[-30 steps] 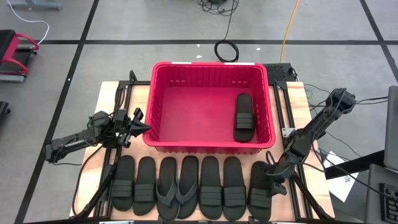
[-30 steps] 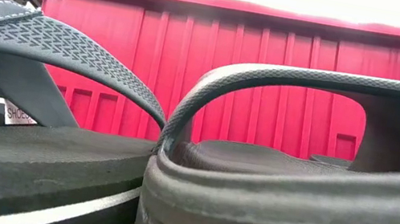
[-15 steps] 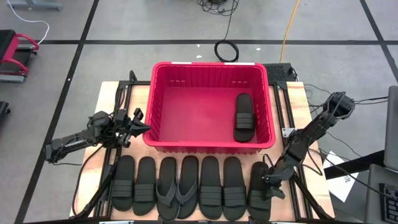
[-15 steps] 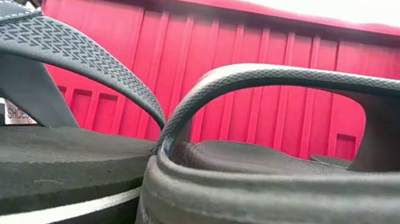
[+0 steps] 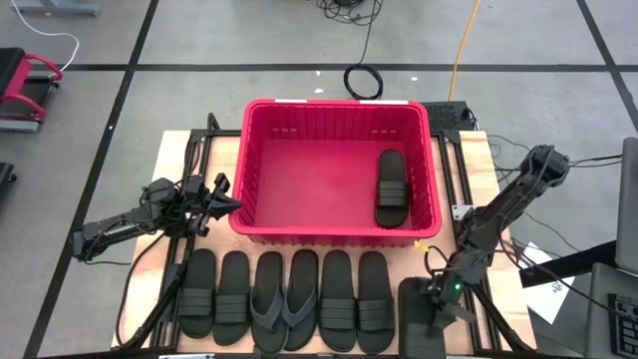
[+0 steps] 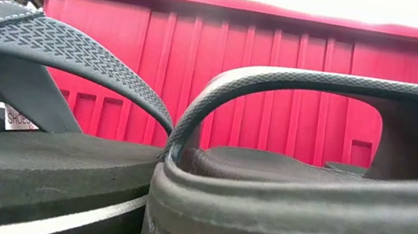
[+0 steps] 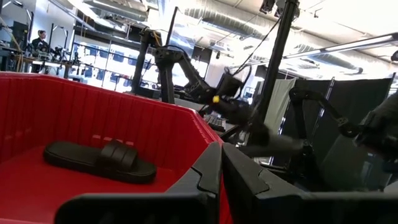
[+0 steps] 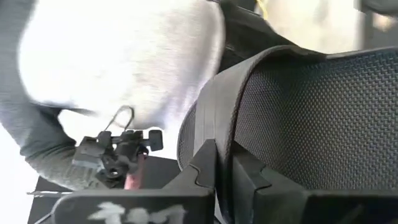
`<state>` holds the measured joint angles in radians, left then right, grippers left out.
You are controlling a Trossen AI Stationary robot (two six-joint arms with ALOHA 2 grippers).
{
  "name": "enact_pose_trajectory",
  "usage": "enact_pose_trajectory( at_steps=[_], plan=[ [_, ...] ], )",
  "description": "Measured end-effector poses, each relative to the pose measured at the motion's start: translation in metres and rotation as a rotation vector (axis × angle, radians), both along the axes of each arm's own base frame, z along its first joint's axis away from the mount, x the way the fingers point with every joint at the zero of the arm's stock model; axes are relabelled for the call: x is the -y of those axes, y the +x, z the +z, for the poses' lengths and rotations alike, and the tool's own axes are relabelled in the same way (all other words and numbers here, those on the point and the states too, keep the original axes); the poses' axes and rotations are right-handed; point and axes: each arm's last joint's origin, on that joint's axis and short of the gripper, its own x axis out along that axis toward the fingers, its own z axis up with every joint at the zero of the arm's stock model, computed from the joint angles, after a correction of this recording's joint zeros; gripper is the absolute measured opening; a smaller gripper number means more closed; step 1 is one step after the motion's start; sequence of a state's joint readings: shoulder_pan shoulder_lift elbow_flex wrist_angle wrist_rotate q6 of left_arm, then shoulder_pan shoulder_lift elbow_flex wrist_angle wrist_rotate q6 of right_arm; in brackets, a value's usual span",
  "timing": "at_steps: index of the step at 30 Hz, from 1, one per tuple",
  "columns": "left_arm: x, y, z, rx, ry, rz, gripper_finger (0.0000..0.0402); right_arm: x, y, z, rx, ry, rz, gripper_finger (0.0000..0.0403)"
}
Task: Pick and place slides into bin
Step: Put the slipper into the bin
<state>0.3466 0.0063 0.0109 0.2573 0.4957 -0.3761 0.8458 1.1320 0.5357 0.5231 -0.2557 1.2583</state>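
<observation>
Dark jointed arms [image 5: 503, 214], green indicator light

Right tool [image 5: 436, 307] closed and raised, left tool [image 5: 227, 199] closed

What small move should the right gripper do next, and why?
Probably move toward the bin: the right gripper is shut on the strap of the rightmost sandal, which is already lifted from the row. The red bin holds only one sandal.

The high view looks straight down on the whole table, the red bin [image 5: 339, 170] at twelve o'clock. The low view sits at tabletop height, very near the slides [image 6: 282, 189], facing the same bin's wall. Each wrist view looks out past its arm's own fingers.
</observation>
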Motion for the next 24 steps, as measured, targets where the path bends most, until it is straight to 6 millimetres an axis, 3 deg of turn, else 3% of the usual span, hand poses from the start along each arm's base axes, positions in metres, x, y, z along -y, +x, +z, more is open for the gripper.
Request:
enact_pose_trajectory(
  at_steps=[5, 12, 19, 24],
  plan=[
    [0.0, 0.0, 0.0, 0.0, -0.004, -0.001, 0.0019, -0.007, 0.017, 0.061, -0.001, -0.015, 0.078, 0.0007],
    [0.0, 0.0, 0.0, 0.002, 0.012, 0.003, 0.0019, 0.007, 0.019, 0.116, -0.073, -0.176, 0.166, 0.0007],
    [0.0, 0.0, 0.0, 0.004, 0.023, 0.005, 0.0019, 0.059, 0.028, 0.159, 0.117, -0.447, -0.063, 0.0007],
    [0.0, 0.0, 0.0, 0.004, 0.024, 0.006, 0.0019, 0.113, 0.026, 0.177, 0.226, -0.824, -0.384, 0.0007]
  ],
)
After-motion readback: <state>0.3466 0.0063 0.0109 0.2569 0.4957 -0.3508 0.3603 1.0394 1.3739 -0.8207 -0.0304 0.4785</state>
